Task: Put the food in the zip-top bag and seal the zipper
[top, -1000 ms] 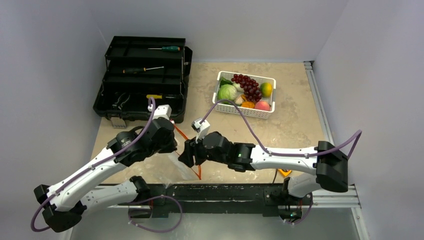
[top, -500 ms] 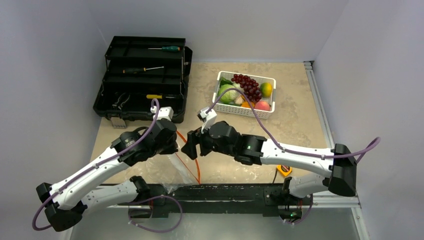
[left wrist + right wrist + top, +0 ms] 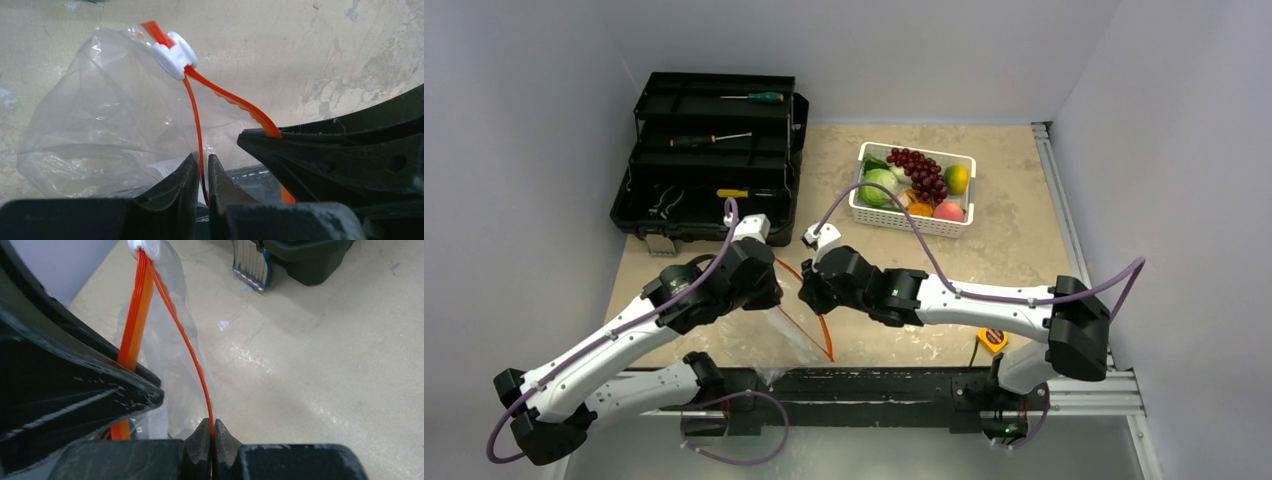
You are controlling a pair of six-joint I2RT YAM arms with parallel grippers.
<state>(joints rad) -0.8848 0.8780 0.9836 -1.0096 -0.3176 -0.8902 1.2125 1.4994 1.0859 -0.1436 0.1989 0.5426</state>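
Top external: swung right claw [image 3: 805, 292] nearer left claw [image 3: 769, 294], with both clamped on zipper [image 3: 824, 340]; likely spreading zip-top bag [image 3: 789, 330] for food [image 3: 924, 172].

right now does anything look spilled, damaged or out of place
Nothing looks spilled or damaged. The zip-top bag holds no food; its zipper strips are spread apart, one pinched by the left gripper, one by the right gripper. The food sits in the white basket.
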